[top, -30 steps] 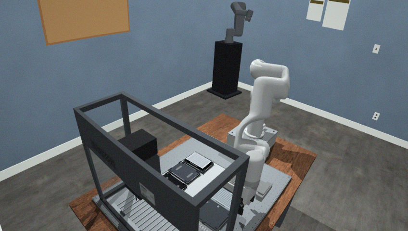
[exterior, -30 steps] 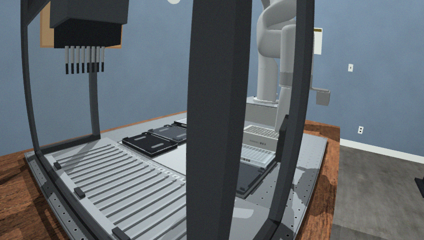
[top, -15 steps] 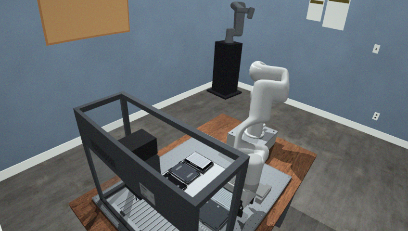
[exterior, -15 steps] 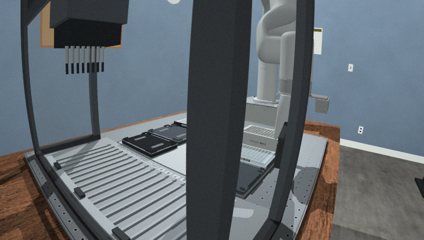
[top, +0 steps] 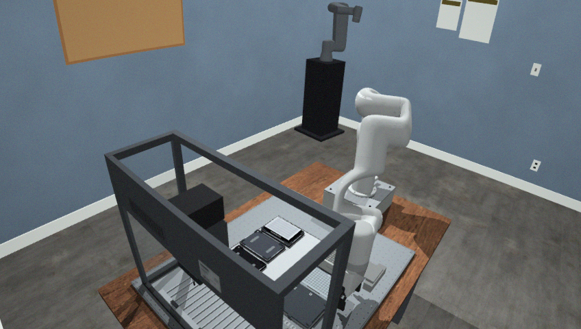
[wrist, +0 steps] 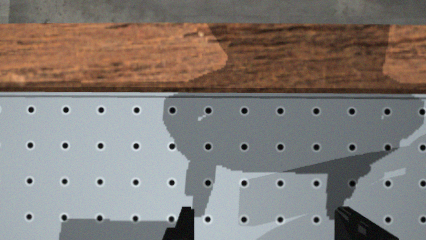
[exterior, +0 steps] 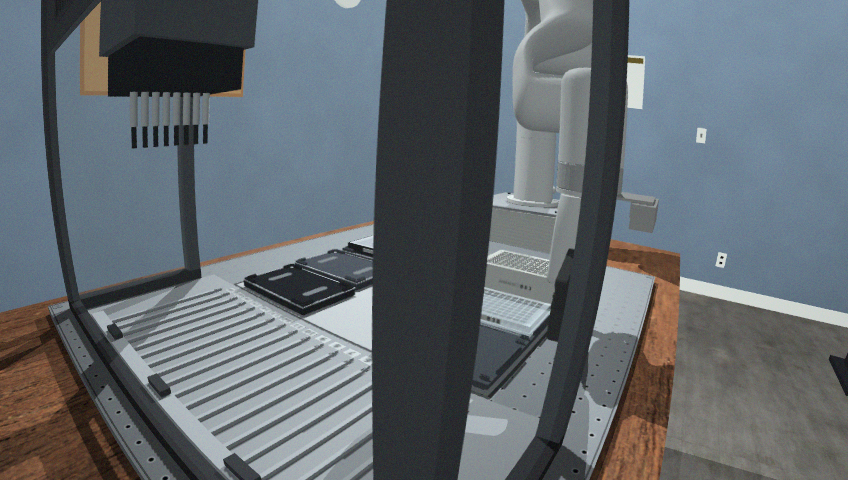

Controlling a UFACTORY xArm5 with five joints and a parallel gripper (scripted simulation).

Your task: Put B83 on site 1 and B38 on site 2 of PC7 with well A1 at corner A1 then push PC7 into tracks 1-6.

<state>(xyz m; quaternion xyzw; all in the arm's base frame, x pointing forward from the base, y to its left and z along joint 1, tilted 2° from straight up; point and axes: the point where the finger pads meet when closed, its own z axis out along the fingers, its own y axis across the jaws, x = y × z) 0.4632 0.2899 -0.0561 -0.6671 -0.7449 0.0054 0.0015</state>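
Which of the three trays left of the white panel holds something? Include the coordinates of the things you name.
The tray (top: 292,245) (exterior: 357,245) farthest from the rails (top: 207,303) (exterior: 238,368): a white plate (top: 283,228) (exterior: 367,240) tops it; the others (top: 262,245) (top: 246,257) (exterior: 336,259) (exterior: 297,283) are bare.
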